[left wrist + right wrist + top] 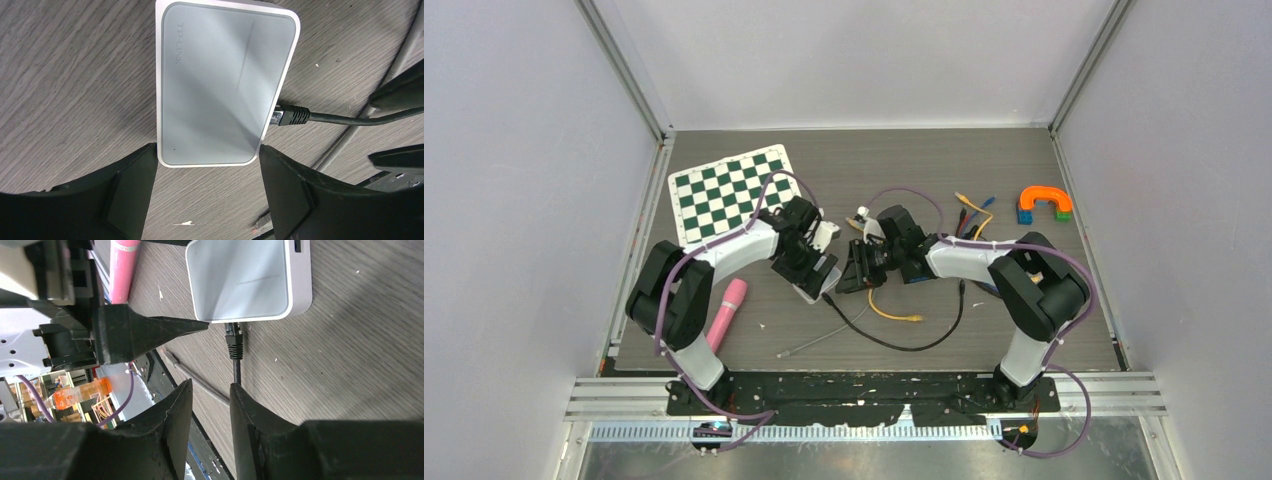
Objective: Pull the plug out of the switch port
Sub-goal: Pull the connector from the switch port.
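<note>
A white TP-Link switch (220,80) lies flat on the wood table; it also shows in the top view (816,284) and the right wrist view (245,280). My left gripper (207,150) clamps its near end, one finger on each side. A black plug (291,116) on a black cable (904,345) sits at the switch's side port, its clear tip against the edge (233,340). My right gripper (211,385) is open with a narrow empty gap, just behind the plug. The cable runs past its right finger (250,415).
A green-and-white checkered mat (729,190) lies at the back left and a pink cylinder (727,312) near the left arm. A yellow cable (894,315), a thin grey cable (809,345), loose coloured cables (972,212) and an orange arch on blocks (1044,203) lie around.
</note>
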